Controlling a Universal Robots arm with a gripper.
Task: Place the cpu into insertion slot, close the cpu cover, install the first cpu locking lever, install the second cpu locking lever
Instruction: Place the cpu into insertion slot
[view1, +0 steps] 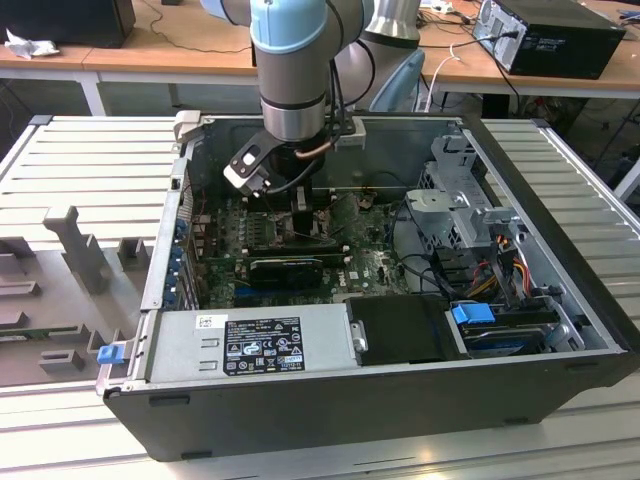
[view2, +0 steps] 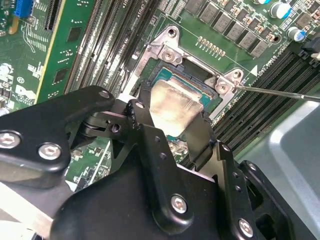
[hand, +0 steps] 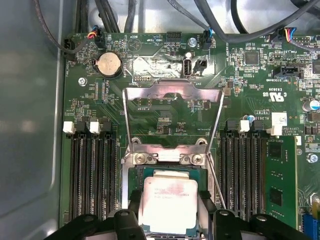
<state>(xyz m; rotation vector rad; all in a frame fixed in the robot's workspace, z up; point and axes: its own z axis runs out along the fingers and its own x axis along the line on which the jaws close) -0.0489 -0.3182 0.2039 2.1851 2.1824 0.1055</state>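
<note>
Silver-grey metal face, thin stiff chip, judged light: the cpu (hand: 168, 200) sits in the insertion slot (hand: 135, 172), gripper (hand: 170, 214) clamped on opposite edges; underside probably fragile, so grip edges only

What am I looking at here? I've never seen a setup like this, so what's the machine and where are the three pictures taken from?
It is a robot arm reaching down into an open computer case. The exterior view comes from a camera off the arm. Both wrist views come from cameras riding on the arm, looking at the green motherboard. The gripper holds the cpu, a small square chip, at the insertion slot. The cpu cover, a metal frame, is swung open.
</note>
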